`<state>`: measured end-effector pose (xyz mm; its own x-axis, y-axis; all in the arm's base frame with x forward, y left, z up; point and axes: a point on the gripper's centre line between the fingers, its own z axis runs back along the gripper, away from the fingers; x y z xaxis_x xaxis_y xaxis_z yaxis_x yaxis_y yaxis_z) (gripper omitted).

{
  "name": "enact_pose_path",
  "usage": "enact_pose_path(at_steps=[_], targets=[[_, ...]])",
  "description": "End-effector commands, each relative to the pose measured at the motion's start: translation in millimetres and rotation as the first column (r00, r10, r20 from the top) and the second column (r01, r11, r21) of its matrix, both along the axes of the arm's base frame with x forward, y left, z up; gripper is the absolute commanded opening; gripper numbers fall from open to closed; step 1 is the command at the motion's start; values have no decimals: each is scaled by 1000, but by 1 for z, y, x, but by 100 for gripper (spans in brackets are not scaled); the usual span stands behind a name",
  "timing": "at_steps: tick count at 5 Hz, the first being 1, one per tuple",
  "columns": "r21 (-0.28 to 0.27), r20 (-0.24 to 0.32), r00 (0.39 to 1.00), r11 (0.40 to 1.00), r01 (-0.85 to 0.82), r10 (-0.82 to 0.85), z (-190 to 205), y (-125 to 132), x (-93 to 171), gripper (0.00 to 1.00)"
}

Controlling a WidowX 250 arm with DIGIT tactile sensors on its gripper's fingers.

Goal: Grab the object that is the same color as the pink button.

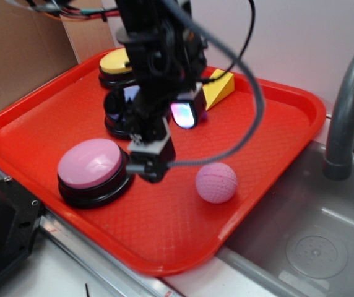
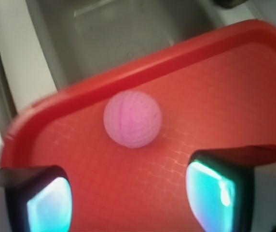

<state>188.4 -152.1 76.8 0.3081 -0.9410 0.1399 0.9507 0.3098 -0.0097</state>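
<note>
Hovering above the middle of the red tray [image 1: 276,130], the hand [image 1: 155,164] has its two fingers [image 2: 48,203] spread apart with nothing between them, and the wrist view shows why it is held this way: the pink ball [image 1: 216,182] sits ahead of the open gap, roughly centred between the pads, so the pose looks like a line-up for a grasp rather than a grasp itself. The ball rests on the tray floor near the tray's front-right rim, apart from everything else, with bare tray all round it. The pink button [image 1: 94,170] stands at the near-left of the tray, just beside the hand in the exterior view, and its dome matches the ball in colour, which makes the ball the likely target. Farther back, a yellow button [image 1: 116,65] and a darker button [image 1: 120,114], largely hidden by the arm, stand near a yellow wedge [image 1: 219,88]. The tray's floor is finely textured and may let the round ball roll when touched. The tray lies on a bench that meets a metal sink [image 1: 316,244] with a grey faucet on the right, with cardboard [image 1: 16,55] at the far left.
</note>
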Motion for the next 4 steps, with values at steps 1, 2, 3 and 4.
enact_pose_path(at_steps=[1, 2, 3, 4], targets=[[28, 89, 978, 982, 188, -190, -20, -19, 3, 100], [13, 76, 977, 979, 201, -201, -26, -27, 11, 100], [15, 53, 978, 979, 203, -203, -36, -30, 14, 100], [24, 34, 980, 981, 195, -195, -37, -29, 12, 0]])
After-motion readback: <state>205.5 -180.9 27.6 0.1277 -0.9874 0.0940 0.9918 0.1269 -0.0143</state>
